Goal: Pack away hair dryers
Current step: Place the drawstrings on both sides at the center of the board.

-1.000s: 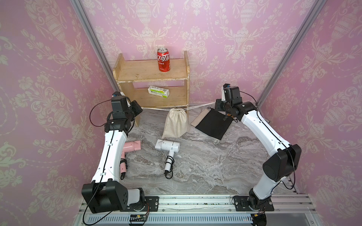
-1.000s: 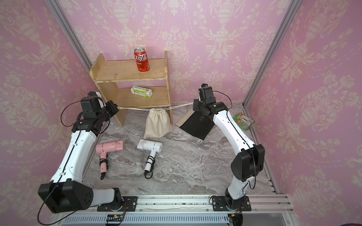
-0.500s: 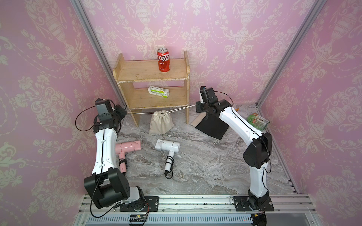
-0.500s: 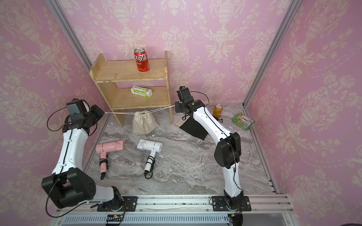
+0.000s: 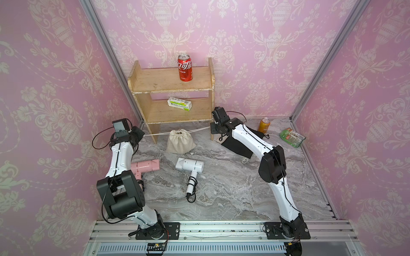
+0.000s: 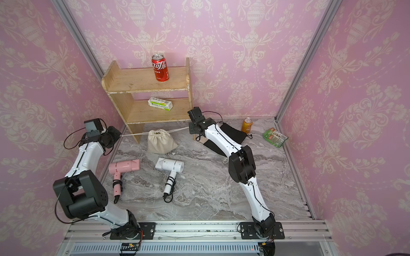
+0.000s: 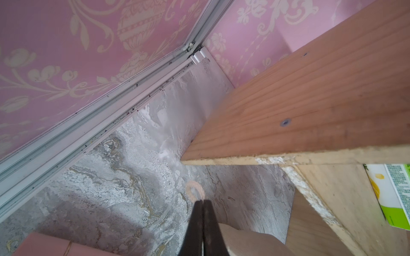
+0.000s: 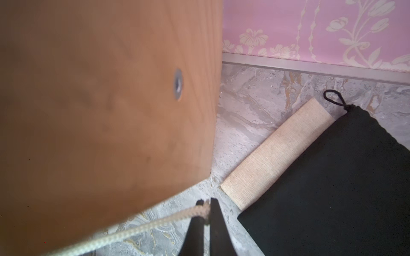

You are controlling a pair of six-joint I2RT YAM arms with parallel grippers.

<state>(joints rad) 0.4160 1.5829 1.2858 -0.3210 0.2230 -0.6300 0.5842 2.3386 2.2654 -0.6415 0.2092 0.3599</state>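
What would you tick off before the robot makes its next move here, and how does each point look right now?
1. Right hand shut on drawstring: ok.
2. Left hand shut on the drawstring's other end: ok.
3. Drawstring taut between both hands: ok.
4. Beige pouch mouth gathered shut: ok.
5. Dryer inside that pouch: cannot tell.
6. Pink dryer and white dryer packed: not ok, both lie loose on the table.

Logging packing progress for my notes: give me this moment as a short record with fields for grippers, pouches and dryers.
left gripper: shut on drawstring
right gripper: shut on drawstring, pulled taut
beige pouch: mouth cinched, contents hidden
black pouch: flat on table
pink dryer: unpacked, on table
white dryer: unpacked, on table
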